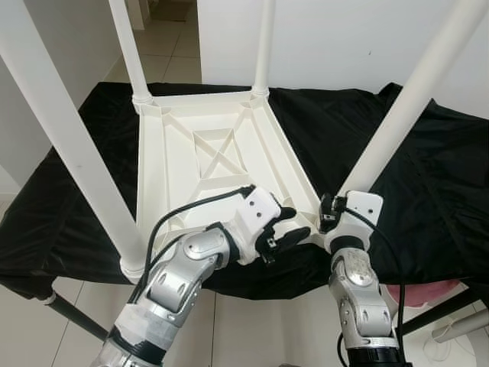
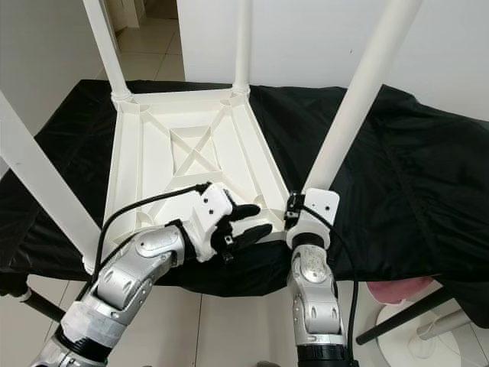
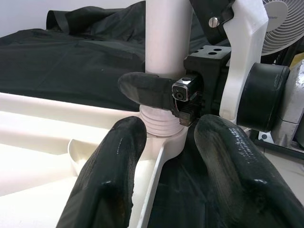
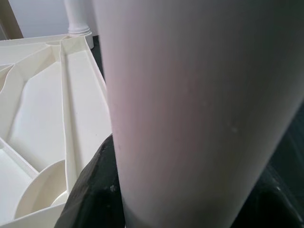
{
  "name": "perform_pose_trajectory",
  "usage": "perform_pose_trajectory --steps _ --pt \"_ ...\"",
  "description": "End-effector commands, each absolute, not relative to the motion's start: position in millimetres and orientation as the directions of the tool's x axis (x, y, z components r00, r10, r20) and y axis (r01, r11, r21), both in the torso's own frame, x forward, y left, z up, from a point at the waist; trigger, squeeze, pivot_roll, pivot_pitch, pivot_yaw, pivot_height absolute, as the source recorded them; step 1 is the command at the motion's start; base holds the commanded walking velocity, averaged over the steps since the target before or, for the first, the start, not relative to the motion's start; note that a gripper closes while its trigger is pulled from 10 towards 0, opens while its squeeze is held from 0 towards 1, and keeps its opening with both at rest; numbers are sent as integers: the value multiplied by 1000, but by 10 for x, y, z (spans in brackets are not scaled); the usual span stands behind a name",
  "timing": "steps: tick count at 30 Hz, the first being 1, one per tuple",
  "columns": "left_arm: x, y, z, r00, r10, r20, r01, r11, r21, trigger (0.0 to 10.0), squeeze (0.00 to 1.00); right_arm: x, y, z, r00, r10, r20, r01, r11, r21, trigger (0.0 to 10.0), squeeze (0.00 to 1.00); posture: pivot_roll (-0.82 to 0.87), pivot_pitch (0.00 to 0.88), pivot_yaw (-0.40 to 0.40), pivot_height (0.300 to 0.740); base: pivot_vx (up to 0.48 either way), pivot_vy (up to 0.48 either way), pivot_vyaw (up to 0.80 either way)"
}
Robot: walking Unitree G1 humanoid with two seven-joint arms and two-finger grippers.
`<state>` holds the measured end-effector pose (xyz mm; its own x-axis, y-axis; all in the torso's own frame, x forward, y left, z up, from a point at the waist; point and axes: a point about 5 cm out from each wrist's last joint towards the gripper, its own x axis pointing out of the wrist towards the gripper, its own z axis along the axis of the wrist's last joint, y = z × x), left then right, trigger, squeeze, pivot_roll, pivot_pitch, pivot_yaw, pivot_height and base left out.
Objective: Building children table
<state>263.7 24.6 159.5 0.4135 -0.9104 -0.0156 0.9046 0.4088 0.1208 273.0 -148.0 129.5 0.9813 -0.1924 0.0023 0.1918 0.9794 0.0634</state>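
Note:
A white plastic children's table (image 1: 214,153) lies upside down on a black cloth, all its legs pointing up. My right gripper (image 1: 330,210) is shut around the base of the near right leg (image 1: 405,107), just above its threaded socket (image 3: 161,128). In the right wrist view the leg (image 4: 199,109) sits between the fingers (image 4: 95,190). My left gripper (image 1: 292,226) hovers open at the same corner, just left of the leg and touching nothing. Its two black fingers (image 3: 109,166) frame the socket in the left wrist view.
The black cloth (image 1: 428,176) covers a low table whose near edge is right in front of me. The near left leg (image 1: 69,145) rises steeply past my left arm. A white fan base (image 2: 428,344) and a pink object (image 2: 397,290) sit on the tiled floor at the right.

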Motion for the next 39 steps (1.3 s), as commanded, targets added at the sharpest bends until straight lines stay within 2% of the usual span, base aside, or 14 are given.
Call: perform_pose_trajectory --steps 1,2,12,13,14,16,19,23,25,26,28,30,31,39 --pt "2661 248 1615 414 -910 -17 904 409 123 10000 0 2698 -1402 1120 982 -164 -94 171 982 74 10000 0 -91 0 -15 740 0 0 0" --pt "2664 247 1615 415 -910 -17 904 410 123 10000 0 2698 -1390 1136 982 -170 -88 177 981 81 10000 1000 -92 0 -16 740 0 0 0" --pt "2648 237 1619 432 -902 -3 897 429 109 10000 0 2644 -1406 1233 984 -175 -25 177 975 137 10000 1000 -97 0 -22 740 0 0 0" --pt "2648 242 1620 436 -900 0 895 433 104 10000 0 2636 -1392 1242 986 -167 -18 168 977 135 10000 863 -97 0 -22 740 0 0 0" --pt "2649 246 1618 440 -898 3 894 439 95 10000 0 2632 -1379 1236 986 -164 -26 166 977 132 10000 0 -97 0 -22 740 0 0 0" --pt "2653 250 1617 448 -894 6 890 447 83 10000 0 2631 -1388 1219 982 -183 -45 186 979 87 10000 0 -97 0 -22 740 0 0 0" --pt "2667 250 1632 469 -883 18 881 469 54 10000 0 2626 -1412 1227 979 -202 -31 204 971 123 10000 0 -109 0 -23 740 0 0 0" --pt "2675 251 1642 487 -873 26 873 487 35 10000 0 2615 -1436 1241 970 -241 -33 242 970 36 10000 0 -109 0 -21 740 0 0 0" --pt "2678 253 1650 493 -869 39 869 494 20 10000 0 2623 -1447 1258 966 -256 -24 256 966 20 9804 0 -112 0 -17 740 0 0 0" --pt "2682 251 1650 495 -868 41 868 496 18 10000 0 2630 -1446 1251 964 -262 -35 262 965 -13 8667 0 -114 0 -17 740 0 0 0" --pt "2681 248 1651 496 -868 40 868 496 19 10000 0 2626 -1449 1243 960 -275 -47 272 961 -58 8627 0 -111 0 -17 740 0 0 0" --pt "2681 247 1651 495 -868 40 868 496 20 10000 0 2622 -1451 1241 959 -280 -47 276 959 -69 8627 0 -111 0 -17 740 0 0 0" --pt "2685 248 1656 496 -868 40 868 496 20 10000 0 2618 -1450 1270 962 -271 -30 269 962 -53 10000 0 -110 0 -16 740 0 0 0" --pt "2711 278 1668 500 -866 31 865 501 27 10000 0 2627 -1430 1280 968 -249 -18 248 968 -36 10000 0 -99 0 -16 740 0 0 0"
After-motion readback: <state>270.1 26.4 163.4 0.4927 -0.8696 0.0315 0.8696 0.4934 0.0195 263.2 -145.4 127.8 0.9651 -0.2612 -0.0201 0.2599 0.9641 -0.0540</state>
